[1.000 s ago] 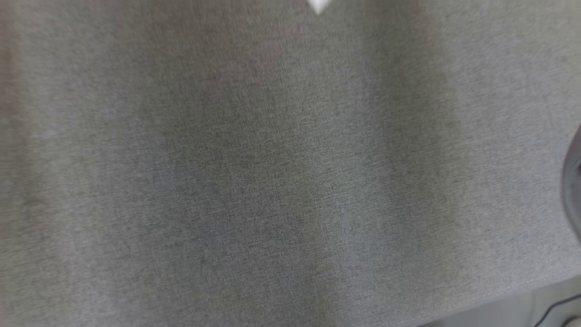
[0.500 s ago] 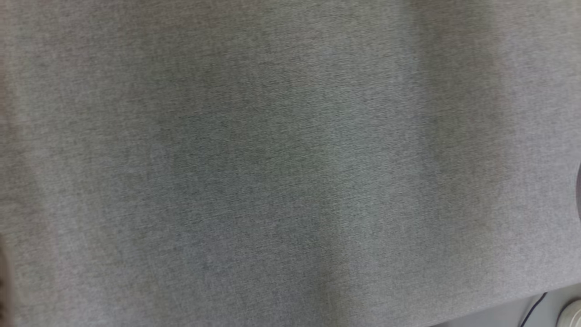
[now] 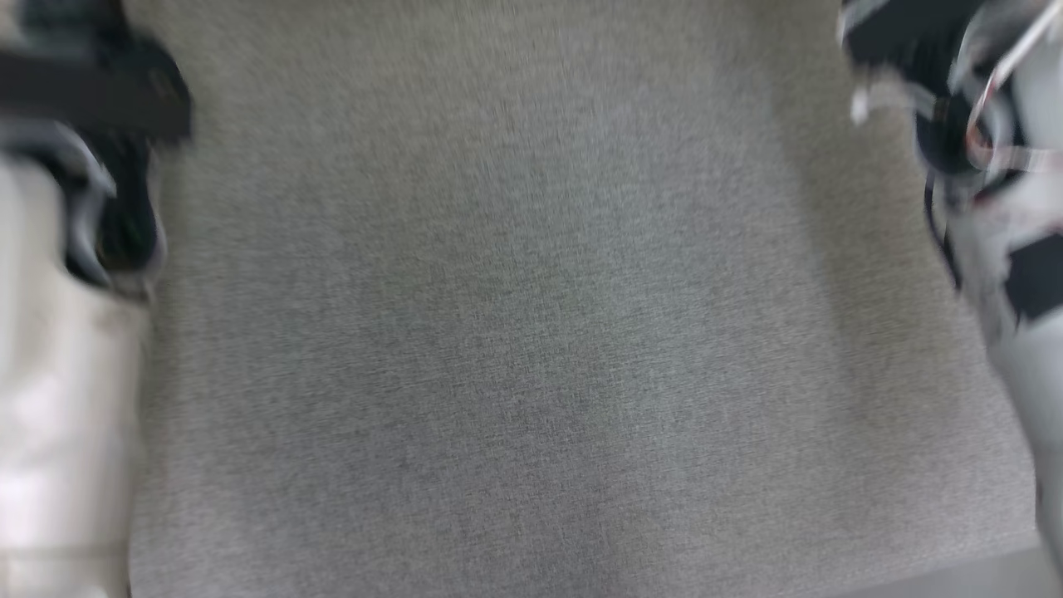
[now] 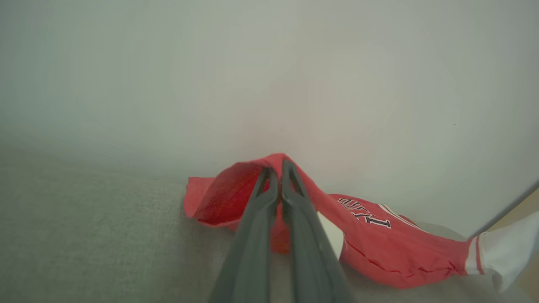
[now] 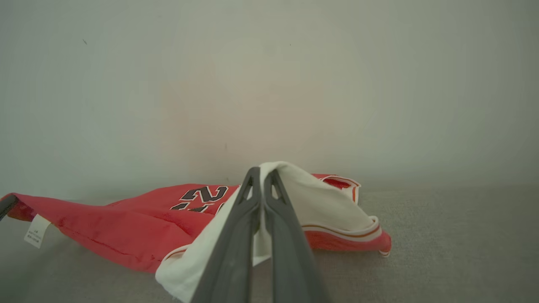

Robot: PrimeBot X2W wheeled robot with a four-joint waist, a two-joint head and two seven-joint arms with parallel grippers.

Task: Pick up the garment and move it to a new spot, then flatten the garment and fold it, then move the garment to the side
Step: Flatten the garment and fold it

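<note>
The garment is a red jersey with white trim and dark lettering. It hangs stretched between my two grippers, sagging onto the grey cloth surface. My left gripper is shut on a red edge of it, lifted into a peak. In the right wrist view the garment shows a number and a small white tag, and my right gripper is shut on its white-trimmed end. In the blurred head view, my pale left forearm is at the left edge and my right forearm at the right.
The grey cloth surface spreads between my arms in the head view, with its front edge at the lower right. A plain pale wall rises close behind the garment in both wrist views.
The head view has shifted, so the camera moved. Both forearms and gripper bases now show at its left and right edges, where there was only grey cloth before.
</note>
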